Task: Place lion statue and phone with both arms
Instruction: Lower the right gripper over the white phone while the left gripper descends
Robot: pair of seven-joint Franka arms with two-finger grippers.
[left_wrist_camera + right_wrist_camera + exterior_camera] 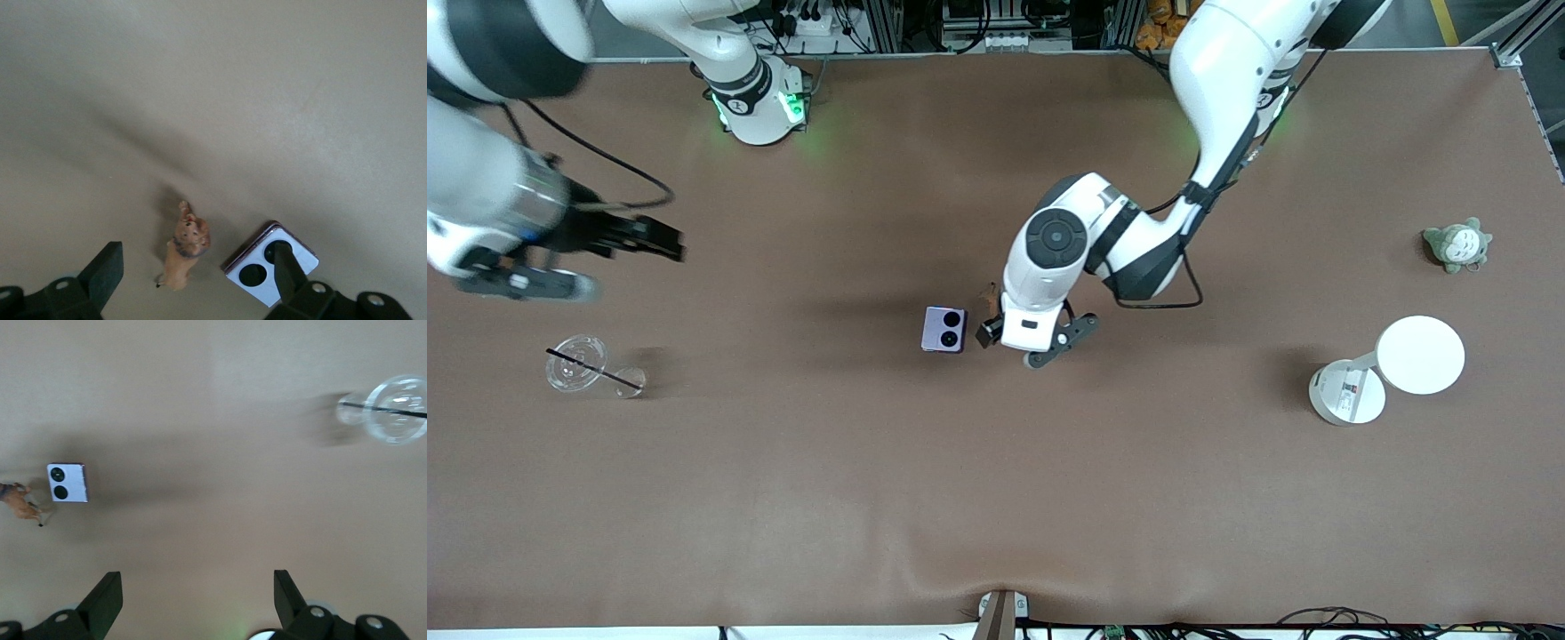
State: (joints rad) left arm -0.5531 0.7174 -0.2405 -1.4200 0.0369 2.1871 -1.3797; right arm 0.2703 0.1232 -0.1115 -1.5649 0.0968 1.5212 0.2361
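Observation:
The lavender phone [944,329] lies flat mid-table with its two black camera circles facing up. The small brown lion statue [989,295] stands right beside it, toward the left arm's end and slightly farther from the front camera, mostly hidden by the left hand. My left gripper [1028,343] hangs open over both. In the left wrist view the lion statue [185,250] shows between the spread fingers of the left gripper [197,253], and the phone [257,272] lies by one finger. My right gripper [660,238] is open and empty over bare table toward the right arm's end. Its wrist view shows the right gripper [197,579], the phone [67,483] and the lion statue [20,501] far off.
A clear plastic cup with a black straw [578,363] lies near the right arm's end, below the right gripper in the front view. A white round-headed lamp [1392,366] and a grey-green plush [1456,244] sit toward the left arm's end.

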